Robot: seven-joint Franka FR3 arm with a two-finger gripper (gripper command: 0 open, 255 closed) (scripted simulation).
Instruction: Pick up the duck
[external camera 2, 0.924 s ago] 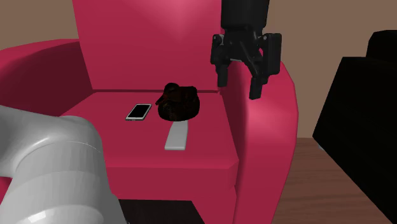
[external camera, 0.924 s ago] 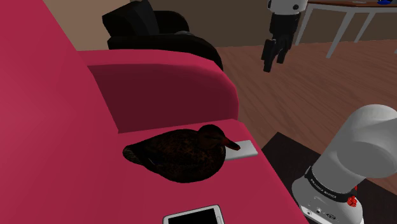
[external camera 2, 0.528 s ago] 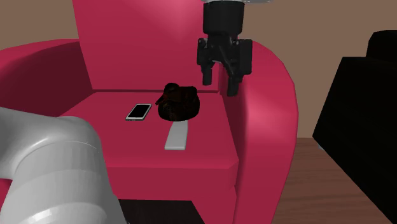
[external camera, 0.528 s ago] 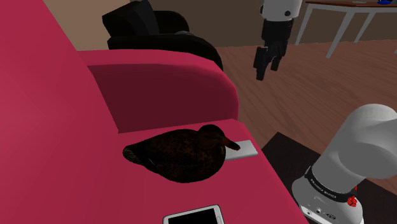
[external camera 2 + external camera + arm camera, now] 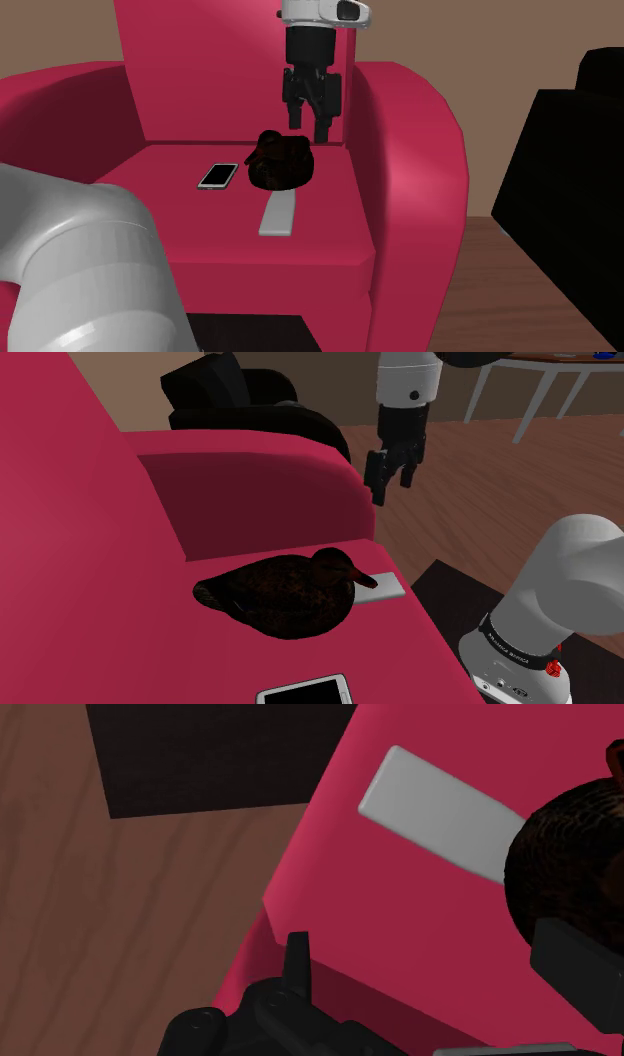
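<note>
The gripper (image 5: 391,480) is moving lower and toward the shoulder view's left. In the second exterior view it is crossing from over the armrest (image 5: 410,140) to just above the duck (image 5: 280,162).

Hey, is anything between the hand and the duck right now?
Nothing. In the second exterior view the open hand hangs above the dark duck, with only bare air between them.

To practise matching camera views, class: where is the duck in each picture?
Shoulder view: duck at centre, lower half.
Second exterior view: duck mid-frame, just below the gripper.
Wrist view: duck beside the grey slab.
Shared landmark: grey slab by the duck.
</note>
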